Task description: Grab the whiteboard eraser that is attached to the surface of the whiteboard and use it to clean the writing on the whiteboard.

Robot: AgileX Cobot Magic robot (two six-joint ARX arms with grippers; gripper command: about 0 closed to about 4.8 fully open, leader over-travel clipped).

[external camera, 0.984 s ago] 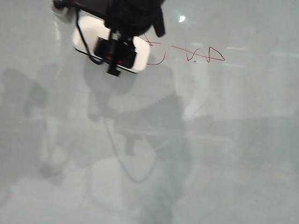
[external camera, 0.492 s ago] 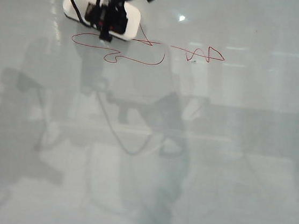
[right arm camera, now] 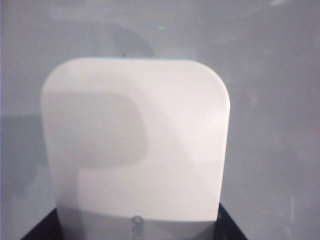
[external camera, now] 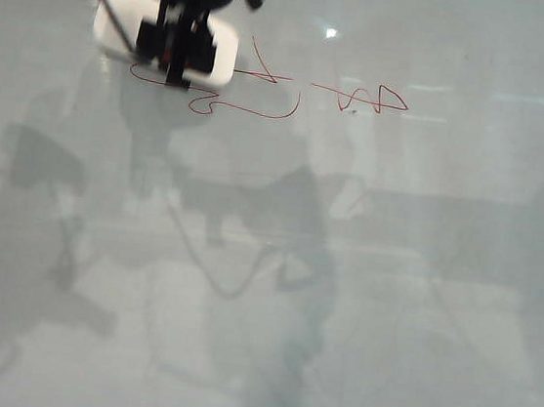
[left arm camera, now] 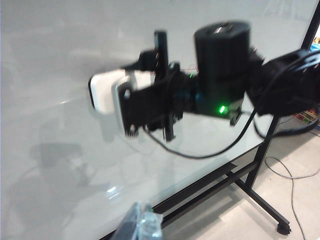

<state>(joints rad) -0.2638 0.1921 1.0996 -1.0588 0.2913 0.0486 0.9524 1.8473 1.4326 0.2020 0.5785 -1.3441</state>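
Observation:
The whiteboard (external camera: 391,276) fills the exterior view. The red writing (external camera: 254,103) runs across its upper part, from left loops to a small triangle end (external camera: 392,99). My right gripper (external camera: 177,47) is shut on the white whiteboard eraser (external camera: 220,58), held on the board at the writing's upper left, with its lower edge over the line's left end. In the right wrist view the eraser (right arm camera: 135,145) fills the frame between dark fingers (right arm camera: 232,227). The left wrist view shows that arm and the eraser (left arm camera: 102,92) from the side. My left gripper (left arm camera: 142,225) hangs back, shut and empty.
The board stands on a black frame with a wheeled foot (left arm camera: 282,229). Cables (left arm camera: 295,172) lie on the floor beside it. A black cable (left arm camera: 200,152) loops under the right wrist. A glare spot (external camera: 331,33) and dim reflections mark the board.
The right gripper has carried the eraser up and to the left, off the middle of the writing. The writing's left loops, covered a second ago, show again. The left arm is still.

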